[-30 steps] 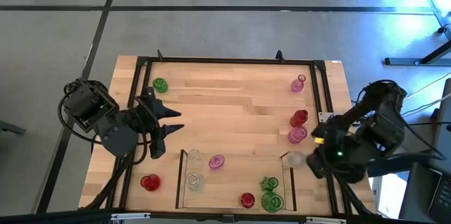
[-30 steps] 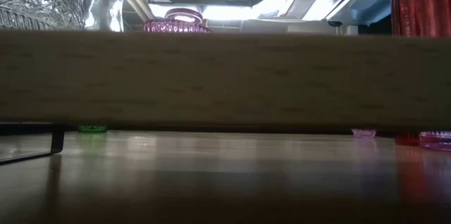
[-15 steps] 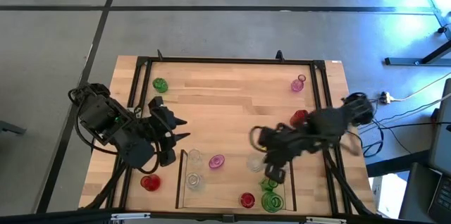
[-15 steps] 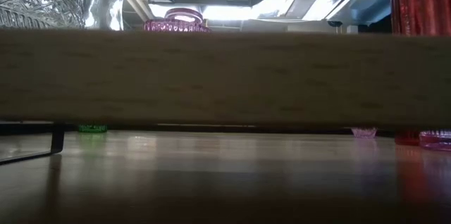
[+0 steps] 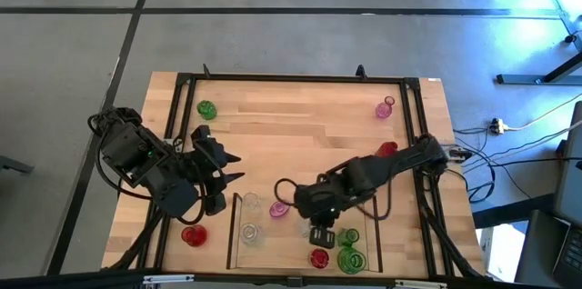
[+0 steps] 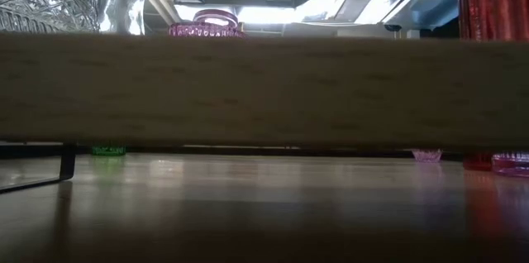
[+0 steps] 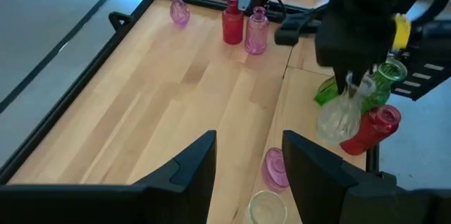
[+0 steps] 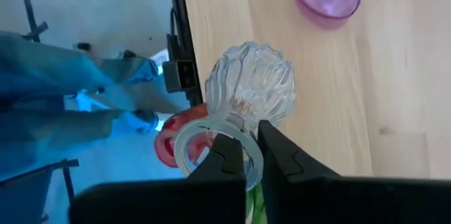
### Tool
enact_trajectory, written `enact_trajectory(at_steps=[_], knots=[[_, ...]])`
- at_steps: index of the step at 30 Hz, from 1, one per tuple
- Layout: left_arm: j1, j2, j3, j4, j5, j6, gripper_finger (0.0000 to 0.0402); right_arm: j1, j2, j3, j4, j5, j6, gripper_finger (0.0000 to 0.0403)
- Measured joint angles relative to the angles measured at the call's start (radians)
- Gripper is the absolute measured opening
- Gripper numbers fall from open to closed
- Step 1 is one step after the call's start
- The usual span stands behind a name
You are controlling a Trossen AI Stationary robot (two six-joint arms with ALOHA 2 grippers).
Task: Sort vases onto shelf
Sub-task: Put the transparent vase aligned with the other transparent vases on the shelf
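Observation:
My right gripper [image 5: 305,219] hangs over the shelf [image 5: 235,231], shut on a clear ribbed vase [image 7: 342,115]. The light-wood shelf floor bears two clear vases [image 5: 250,204], a pink one [image 5: 279,208], a red one [image 5: 318,258] and two green ones [image 5: 349,257]. On the table top stand a green vase [image 5: 206,109], two pink ones [image 5: 386,107] and two red ones [image 5: 387,150], [image 5: 193,234]. My left gripper [image 5: 235,165] waits open above the table, left of the shelf. My right gripper holds the clear vase by its rim [image 8: 254,155], one finger [image 8: 229,159] inside the mouth and the other [image 8: 278,159] outside. The fingers come from above, slanting down. The vase hangs below them, tilted and clear of the shelf floor.
The black frame [image 5: 291,79] runs round the table top. In the low view the shelf's wooden board [image 6: 264,89] fills the middle, with vase tops above it. A person in blue [image 8: 63,90] stands beyond the table's near edge. Bare wood lies at the table's far middle.
My right gripper has swung from the table's right edge toward the left, over the shelf, rolling its wrist and sinking a little. The clear vase has gone with it from the shelf's right end to the shelf's middle. My left arm has sunk slightly.

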Motion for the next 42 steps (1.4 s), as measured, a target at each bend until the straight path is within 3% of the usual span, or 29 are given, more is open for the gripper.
enact_trajectory(at_steps=[13, 20, 26, 32, 36, 39, 42], knots=[[-0.003, 0.0, 0.0, -0.002, 0.035, 0.003, 0.0155, -0.059, 0.113, 0.001, -0.074, -0.044, 0.003, 0.0], [-0.027, 0.0, 0.0, -0.005, 0.15, -0.055, 0.0155, -0.079, 0.109, 0.013, -0.067, 0.005, 0.081, 0.0], [-0.154, -0.001, -0.008, -0.009, 0.009, -0.082, 0.0149, -0.077, 0.024, 0.03, 0.06, 0.037, 0.16, 0.0], [-0.266, 0.0, -0.107, 0.038, -0.064, -0.066, 0.0147, -0.084, -0.061, 0.041, 0.145, 0.074, 0.2, 0.0], [-0.231, 0.0, -0.169, 0.215, -0.072, 0.091, 0.0147, -0.092, -0.089, 0.041, 0.134, 0.09, 0.211, 0.0], [-0.148, 0.002, -0.196, 0.371, 0.012, 0.227, 0.0147, -0.092, -0.089, 0.039, 0.129, 0.092, 0.209, 0.0], [-0.067, 0.005, -0.202, 0.44, 0.114, 0.263, 0.0147, -0.091, -0.09, 0.039, 0.13, 0.091, 0.201, 0.0]])
